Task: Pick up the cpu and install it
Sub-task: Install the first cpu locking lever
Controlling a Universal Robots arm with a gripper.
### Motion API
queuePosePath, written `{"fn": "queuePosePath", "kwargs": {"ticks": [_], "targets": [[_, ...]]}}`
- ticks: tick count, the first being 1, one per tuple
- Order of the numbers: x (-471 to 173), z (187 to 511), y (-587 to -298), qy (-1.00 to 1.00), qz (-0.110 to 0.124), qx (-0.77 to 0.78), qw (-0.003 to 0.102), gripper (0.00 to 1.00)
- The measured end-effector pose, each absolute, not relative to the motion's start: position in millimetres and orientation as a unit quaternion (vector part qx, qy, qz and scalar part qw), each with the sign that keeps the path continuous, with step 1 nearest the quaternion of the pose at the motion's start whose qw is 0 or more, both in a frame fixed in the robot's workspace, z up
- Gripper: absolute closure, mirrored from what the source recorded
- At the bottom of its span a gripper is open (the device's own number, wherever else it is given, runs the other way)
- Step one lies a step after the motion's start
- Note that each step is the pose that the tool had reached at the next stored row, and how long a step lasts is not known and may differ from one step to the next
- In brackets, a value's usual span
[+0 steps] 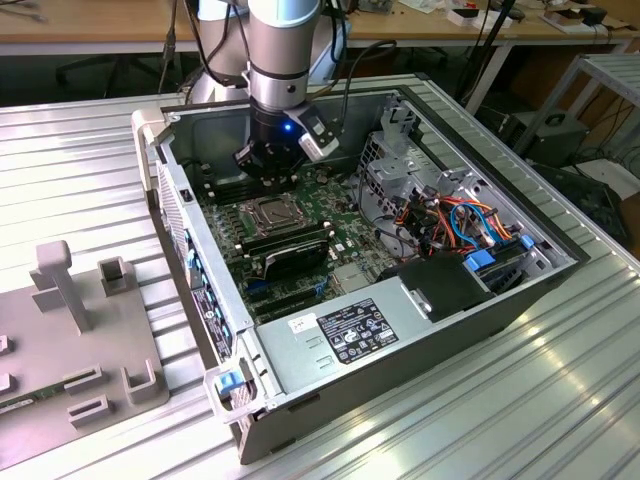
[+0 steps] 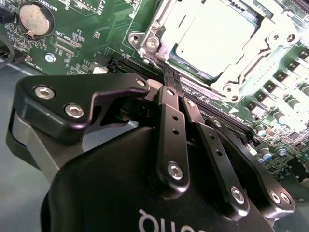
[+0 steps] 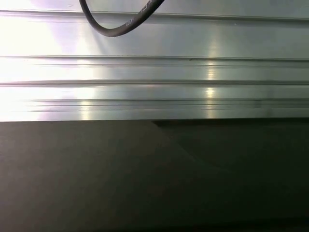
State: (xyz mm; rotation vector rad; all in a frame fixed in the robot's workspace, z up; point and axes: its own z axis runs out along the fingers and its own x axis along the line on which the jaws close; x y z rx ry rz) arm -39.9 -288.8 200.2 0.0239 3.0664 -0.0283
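Note:
The cpu (image 2: 215, 36) shows its silvery face lying flat inside the metal-framed socket (image 2: 159, 29) on the green motherboard. In the exterior view the cpu (image 1: 268, 212) sits in that socket, just in front of and below the gripper head. My gripper (image 2: 170, 76) hovers close beside the socket's edge, over the slots next to it. Its two black fingers are pressed together with nothing between them. In the exterior view the gripper (image 1: 268, 180) hangs inside the open computer case (image 1: 200, 270), near the back wall.
Black memory sticks (image 1: 285, 242) stand just in front of the socket. A power supply (image 1: 350, 325) and a drive cage with coloured cables (image 1: 455, 220) fill the case's near and right parts. A grey fixture (image 1: 80, 330) lies at the exterior view's left. A coin battery (image 2: 33, 17) sits on the board.

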Motion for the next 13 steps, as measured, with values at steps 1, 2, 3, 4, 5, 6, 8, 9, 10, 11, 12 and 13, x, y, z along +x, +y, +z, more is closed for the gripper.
{"fn": "queuePosePath", "kwargs": {"ticks": [1, 2, 3, 4, 5, 6, 8, 9, 10, 11, 12, 13], "targets": [[-39.3, 200.2, -288.8, 0.999, -0.009, 0.008, 0.038, 0.89], [-38.8, 200.2, -288.8, 0.999, -0.009, 0.008, 0.038, 0.89], [-38.3, 200.1, -288.8, 0.999, -0.008, 0.008, 0.038, 0.89], [-37.9, 200.2, -288.8, 0.999, -0.008, 0.008, 0.038, 0.89], [-37.7, 200.2, -288.8, 0.999, -0.008, 0.008, 0.037, 0.89], [-37.6, 200.2, -288.7, 0.999, -0.007, 0.008, 0.037, 0.89], [-37.5, 200.3, -288.5, 0.999, -0.007, 0.008, 0.037, 0.89], [-37.5, 200.4, -288.4, 0.999, -0.007, 0.008, 0.037, 0.89], [-37.5, 200.5, -288.4, 0.999, -0.007, 0.008, 0.037, 0.89], [-37.5, 200.5, -288.3, 0.999, -0.007, 0.008, 0.037, 0.89], [-37.5, 200.5, -288.1, 0.999, -0.007, 0.008, 0.037, 0.89], [-37.3, 200.5, -287.8, 0.999, -0.007, 0.008, 0.037, 0.89]]}}
